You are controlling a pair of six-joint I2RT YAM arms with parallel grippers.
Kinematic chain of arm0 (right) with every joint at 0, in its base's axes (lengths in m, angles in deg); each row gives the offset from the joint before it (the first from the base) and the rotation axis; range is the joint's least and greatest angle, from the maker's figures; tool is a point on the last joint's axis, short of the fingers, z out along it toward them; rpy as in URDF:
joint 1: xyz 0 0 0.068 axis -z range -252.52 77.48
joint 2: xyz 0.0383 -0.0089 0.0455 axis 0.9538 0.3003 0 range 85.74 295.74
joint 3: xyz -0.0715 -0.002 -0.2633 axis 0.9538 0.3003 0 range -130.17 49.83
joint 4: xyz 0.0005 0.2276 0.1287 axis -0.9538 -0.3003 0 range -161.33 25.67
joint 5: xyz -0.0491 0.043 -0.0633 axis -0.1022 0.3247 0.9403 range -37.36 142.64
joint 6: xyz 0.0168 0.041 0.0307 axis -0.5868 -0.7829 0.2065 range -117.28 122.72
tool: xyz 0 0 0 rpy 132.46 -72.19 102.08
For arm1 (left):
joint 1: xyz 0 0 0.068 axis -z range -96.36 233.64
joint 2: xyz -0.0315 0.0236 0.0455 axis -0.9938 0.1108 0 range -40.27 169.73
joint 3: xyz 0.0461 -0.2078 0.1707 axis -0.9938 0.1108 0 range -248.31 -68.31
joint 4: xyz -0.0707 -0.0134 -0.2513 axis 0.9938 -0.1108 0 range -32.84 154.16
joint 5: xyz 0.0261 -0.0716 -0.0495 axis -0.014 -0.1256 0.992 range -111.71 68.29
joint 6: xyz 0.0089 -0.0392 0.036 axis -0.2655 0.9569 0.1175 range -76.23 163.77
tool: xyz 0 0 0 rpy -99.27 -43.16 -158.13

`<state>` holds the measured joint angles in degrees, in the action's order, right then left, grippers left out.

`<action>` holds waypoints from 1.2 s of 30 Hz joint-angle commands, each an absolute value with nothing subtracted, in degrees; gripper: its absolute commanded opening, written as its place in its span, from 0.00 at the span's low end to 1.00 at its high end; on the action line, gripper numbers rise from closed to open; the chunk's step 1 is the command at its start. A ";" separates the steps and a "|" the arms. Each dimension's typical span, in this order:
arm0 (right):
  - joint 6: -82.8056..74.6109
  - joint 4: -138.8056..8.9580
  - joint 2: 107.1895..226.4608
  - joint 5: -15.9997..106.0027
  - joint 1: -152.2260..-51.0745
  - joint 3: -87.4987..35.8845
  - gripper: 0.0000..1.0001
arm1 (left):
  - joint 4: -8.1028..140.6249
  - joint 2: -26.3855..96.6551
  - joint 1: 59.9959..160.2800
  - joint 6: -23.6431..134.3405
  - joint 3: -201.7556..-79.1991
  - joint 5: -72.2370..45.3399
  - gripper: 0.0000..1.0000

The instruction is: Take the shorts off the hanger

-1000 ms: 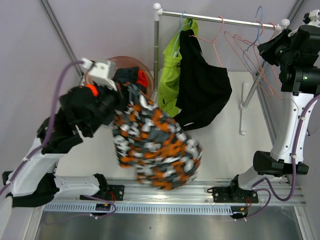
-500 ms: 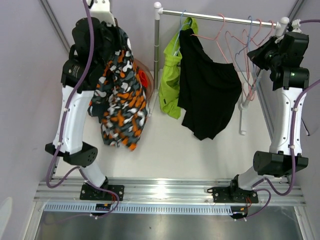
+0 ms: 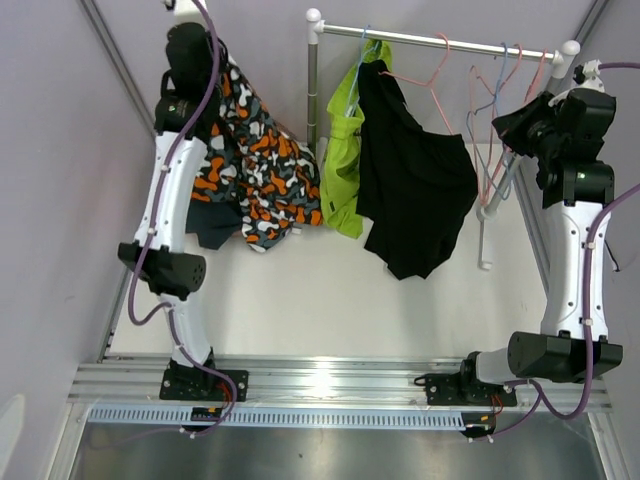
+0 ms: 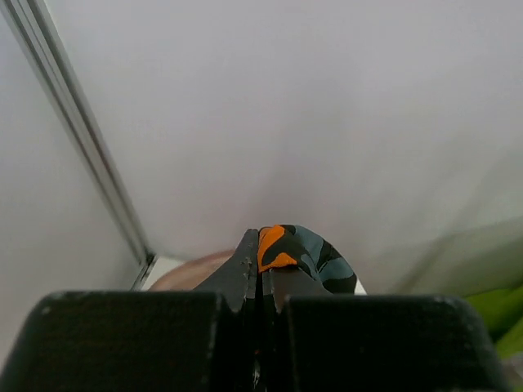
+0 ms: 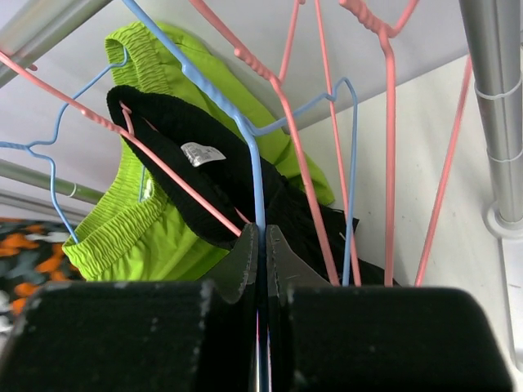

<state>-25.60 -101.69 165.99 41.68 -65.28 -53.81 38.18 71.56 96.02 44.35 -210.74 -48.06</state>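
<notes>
My left gripper (image 3: 212,50) is raised high at the back left and is shut on camouflage shorts (image 3: 255,160) in orange, grey, black and white, which hang free below it, off any hanger. In the left wrist view the jaws (image 4: 261,238) pinch a fold of that cloth (image 4: 304,249). My right gripper (image 3: 503,120) is up at the rack's right end, shut on the wire of an empty blue hanger (image 5: 222,110); its tips (image 5: 261,233) are closed. Lime green shorts (image 3: 345,170) and black shorts (image 3: 415,190) hang on hangers on the rail (image 3: 440,38).
The rack's post (image 3: 313,100) stands just right of the hanging camouflage shorts. Several empty pink and blue hangers (image 3: 478,95) crowd the rail's right end. A pinkish round bin rim (image 4: 184,271) shows below the left gripper. The rack's white foot (image 3: 486,225) lies on the table.
My left arm has swung back from the middle left to the back left, carrying the camouflage shorts with it. My right gripper has dropped slightly, still shut on the hanger.
</notes>
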 commanded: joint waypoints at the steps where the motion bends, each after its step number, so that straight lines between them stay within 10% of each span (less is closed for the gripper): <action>1: -25.14 -103.44 165.81 41.04 -65.14 -51.87 0.00 | 37.36 76.08 92.52 46.31 -207.70 -51.86 0.03; 4: -25.32 -102.91 165.72 40.87 -65.14 -50.81 0.00 | 32.88 81.44 91.02 48.25 -207.79 -51.59 0.11; 8: -25.32 -102.82 165.64 40.78 -65.14 -50.19 0.00 | 28.13 85.76 89.79 51.41 -207.96 -48.53 0.76; 11: -25.14 -103.35 165.37 41.04 -65.14 -50.02 0.00 | 25.49 85.33 89.70 53.52 -207.44 -46.67 0.91; 15: -24.88 -103.88 165.20 41.65 -65.14 -50.19 0.16 | 25.57 79.45 89.88 54.67 -204.19 -43.69 0.96; 17: -24.71 -104.05 164.85 42.27 -65.14 -50.19 0.64 | 25.49 74.88 90.58 54.76 -201.74 -42.63 0.97; 20: -23.92 -106.07 164.23 45.51 -65.14 -51.16 0.94 | 24.70 68.73 92.07 53.01 -199.45 -39.91 0.99; 36: -28.57 -94.22 163.59 30.07 -67.77 -62.13 0.89 | 32.78 37.17 104.73 50.89 -165.70 -32.35 0.99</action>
